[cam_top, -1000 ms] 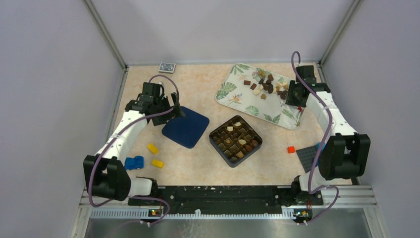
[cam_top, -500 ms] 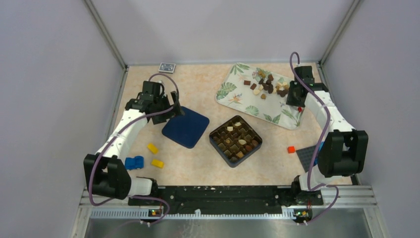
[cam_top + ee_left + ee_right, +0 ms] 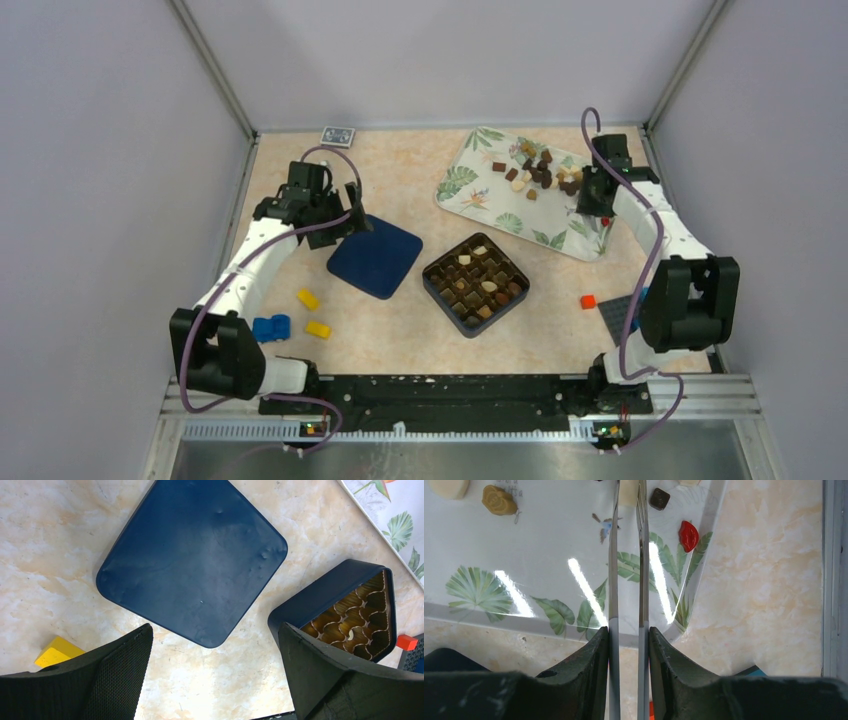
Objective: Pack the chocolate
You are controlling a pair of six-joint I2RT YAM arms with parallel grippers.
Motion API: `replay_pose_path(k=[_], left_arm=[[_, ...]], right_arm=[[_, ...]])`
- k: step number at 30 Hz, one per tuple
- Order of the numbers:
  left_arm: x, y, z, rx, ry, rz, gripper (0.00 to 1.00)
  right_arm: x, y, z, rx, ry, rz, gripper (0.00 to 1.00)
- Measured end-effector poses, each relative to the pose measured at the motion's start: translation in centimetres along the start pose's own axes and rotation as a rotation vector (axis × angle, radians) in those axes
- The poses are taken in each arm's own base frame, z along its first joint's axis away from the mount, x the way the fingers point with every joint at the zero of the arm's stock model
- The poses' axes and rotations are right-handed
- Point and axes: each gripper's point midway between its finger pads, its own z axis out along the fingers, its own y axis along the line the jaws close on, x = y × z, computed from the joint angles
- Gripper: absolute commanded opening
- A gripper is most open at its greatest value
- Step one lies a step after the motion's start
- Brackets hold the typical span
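At the far right of the bench (image 3: 400,170), a leaf-print tray (image 3: 470,192) with loose chocolate (image 3: 541,172) scattered over its far half: dark, light-brown and cream pieces. Near the middle of the bench, a dark blue box (image 3: 446,306) with a gold grid of compartments, several filled with chocolate, others bare. Just left of the box and apart from it, the matching dark blue lid (image 3: 375,257), flat on the bench.

Wide apart and gripping nothing, the left fingers (image 3: 115,672), poised above the lid, with the box off to their right in the wrist view.

Over the tray's right end, the right fingers (image 3: 613,580), gripping metal tongs, their two thin blades set close, only a narrow slit between them. At the blade tips, a cream piece (image 3: 628,494), cut off by the top edge of the wrist view; impossible to tell whether pinched or merely behind the blades. Just right of the tips, a dark square piece (image 3: 659,498) and a red lip-shaped candy (image 3: 688,535). Farther left on the tray, a light-brown round piece (image 3: 499,500).

Elsewhere on the bench: yellow bricks (image 3: 308,298) and a blue toy (image 3: 270,327) beside the left arm, a red brick (image 3: 588,301) and a grey baseplate (image 3: 622,318) beside the right arm, and a small patterned card box (image 3: 337,135) at the far edge.
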Motion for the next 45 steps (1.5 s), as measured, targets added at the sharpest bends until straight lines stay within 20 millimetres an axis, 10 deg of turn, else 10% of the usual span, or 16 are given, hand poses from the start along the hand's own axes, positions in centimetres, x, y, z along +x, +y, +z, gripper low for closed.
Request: replay_pose_path(k=[12, 27, 45], left_arm=[[0.1, 0.1, 0.0, -0.002, 0.003, 0.008, 0.99], [-0.1, -0.8, -0.8, 0.046, -0.013, 0.012, 0.99], [1.2, -0.8, -0.6, 0.069, 0.012, -0.010, 0.99]], right_arm=[[0.8, 0.4, -0.5, -0.023, 0.028, -0.012, 0.00], [2.5, 4.7, -10.9, -0.262, 0.012, -0.109, 0.00], [12.8, 11.8, -21.1, -0.677, 0.225, -0.424, 0.00]])
